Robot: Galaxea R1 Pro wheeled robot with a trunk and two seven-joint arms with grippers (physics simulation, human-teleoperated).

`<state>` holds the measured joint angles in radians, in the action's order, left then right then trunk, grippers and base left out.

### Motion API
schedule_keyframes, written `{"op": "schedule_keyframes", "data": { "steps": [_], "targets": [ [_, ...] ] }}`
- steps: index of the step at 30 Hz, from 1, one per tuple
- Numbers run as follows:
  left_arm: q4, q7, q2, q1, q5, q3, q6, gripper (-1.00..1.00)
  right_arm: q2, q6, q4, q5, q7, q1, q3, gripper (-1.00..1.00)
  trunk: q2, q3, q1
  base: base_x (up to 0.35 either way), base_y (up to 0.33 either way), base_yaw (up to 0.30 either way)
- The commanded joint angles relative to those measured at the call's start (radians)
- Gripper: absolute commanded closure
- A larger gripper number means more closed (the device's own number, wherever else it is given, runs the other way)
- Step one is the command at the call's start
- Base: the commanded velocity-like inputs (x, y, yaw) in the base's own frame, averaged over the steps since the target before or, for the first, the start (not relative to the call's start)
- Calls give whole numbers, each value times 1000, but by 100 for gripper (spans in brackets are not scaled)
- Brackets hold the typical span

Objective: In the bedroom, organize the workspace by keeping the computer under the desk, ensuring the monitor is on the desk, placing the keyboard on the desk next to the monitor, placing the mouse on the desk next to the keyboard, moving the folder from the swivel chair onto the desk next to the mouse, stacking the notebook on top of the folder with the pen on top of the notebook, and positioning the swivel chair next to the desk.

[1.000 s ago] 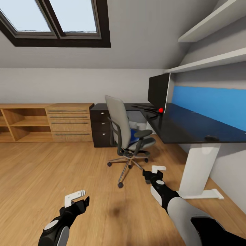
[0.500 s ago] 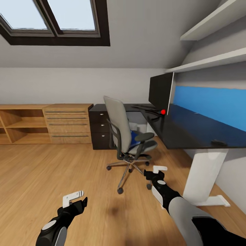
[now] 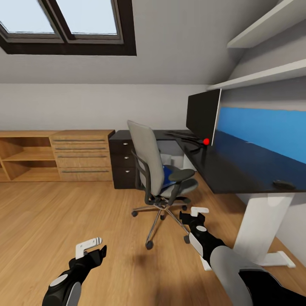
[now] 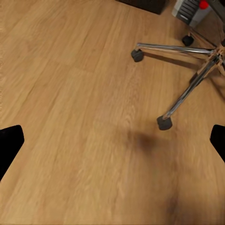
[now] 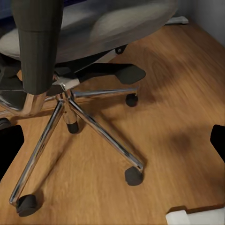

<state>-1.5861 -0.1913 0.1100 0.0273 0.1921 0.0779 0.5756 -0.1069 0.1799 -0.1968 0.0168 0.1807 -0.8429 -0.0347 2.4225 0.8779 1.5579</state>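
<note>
The grey swivel chair (image 3: 149, 158) stands on the floor before the black desk (image 3: 231, 163), with the blue folder (image 3: 169, 173) on its seat. The monitor (image 3: 203, 112) stands on the desk with the keyboard (image 3: 182, 134) lying beyond it. The mouse (image 3: 284, 184) sits near the desk's front edge. The computer (image 4: 188, 7) is on the floor behind the chair's chrome base (image 5: 70, 110). My left gripper (image 3: 94, 250) (image 4: 112, 140) and right gripper (image 3: 192, 213) (image 5: 112, 140) hang open and empty above the floor, the right one close to the chair base. Notebook and pen are out of view.
A light wooden drawer and shelf unit (image 3: 80, 155) lines the back wall at left. Dark desk drawers (image 3: 123, 163) stand behind the chair. A white desk leg (image 3: 261, 227) rises right of my right arm. A small red marker is drawn over the head view by the monitor. Wall shelves (image 3: 263, 74) hang above the desk.
The whole view has shifted: the camera has moved closer to the chair and desk. Both arms keep the same pose, and both grippers stay open.
</note>
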Motion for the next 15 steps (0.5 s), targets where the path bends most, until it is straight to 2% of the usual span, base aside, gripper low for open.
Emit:
{"op": "schedule_keyframes", "data": {
  "steps": [1,6,11,15],
  "targets": [
    [-1,-7,0,1,11,6,4,-100,0,5,2,2,2,-1,-3,-100,0,1,0,129,0,0],
    [-1,-6,1,0,13,30,4,-100,0,10,4,2,2,-1,-4,-100,0,1,0,218,0,0],
    [-1,-3,1,1,13,36,4,-100,0,11,5,2,2,-1,-5,-100,0,1,0,270,0,0],
    [-1,-1,1,1,13,39,4,-100,4,12,5,1,2,-1,-11,-100,0,1,0,137,0,0]
  ]
}}
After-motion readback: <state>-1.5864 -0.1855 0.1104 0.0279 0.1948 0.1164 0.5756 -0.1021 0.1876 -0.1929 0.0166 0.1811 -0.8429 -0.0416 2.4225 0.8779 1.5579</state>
